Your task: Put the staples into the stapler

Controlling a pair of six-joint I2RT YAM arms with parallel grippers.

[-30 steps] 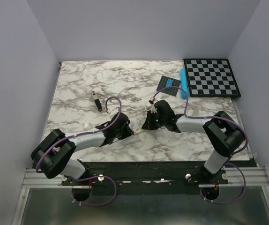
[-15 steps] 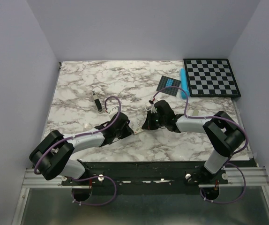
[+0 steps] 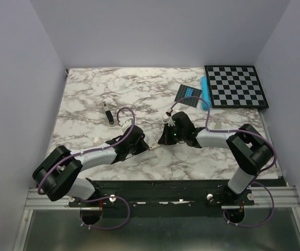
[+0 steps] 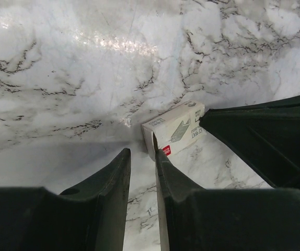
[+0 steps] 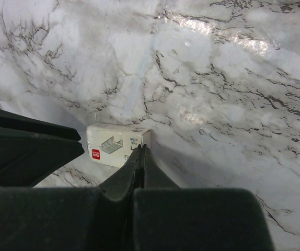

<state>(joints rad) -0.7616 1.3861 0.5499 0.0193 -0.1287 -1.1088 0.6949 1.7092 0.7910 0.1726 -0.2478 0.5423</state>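
Note:
The staples' small white box (image 4: 175, 129) lies flat on the marble table between my two grippers (image 3: 153, 148). My left gripper (image 4: 142, 155) is open by a narrow gap with only marble between its fingers. Its right fingertip (image 4: 159, 155) touches the box's near end. My right gripper (image 5: 141, 150) is shut, its joined tips resting against the box (image 5: 112, 146) at its right end. In the top view the right gripper (image 3: 162, 142) sits just right of the box. The black stapler (image 3: 108, 112) lies apart, further back on the left. No loose staple strip shows.
A checkerboard (image 3: 236, 86) lies at the back right corner, with a cyan bar (image 3: 205, 88) and a dark card with a blue grid (image 3: 188, 94) beside it. Purple cables loop over both arms. Walls enclose the table on three sides.
The left arm's elbow has shifted slightly to the left. Both grippers and the box stay where they were.

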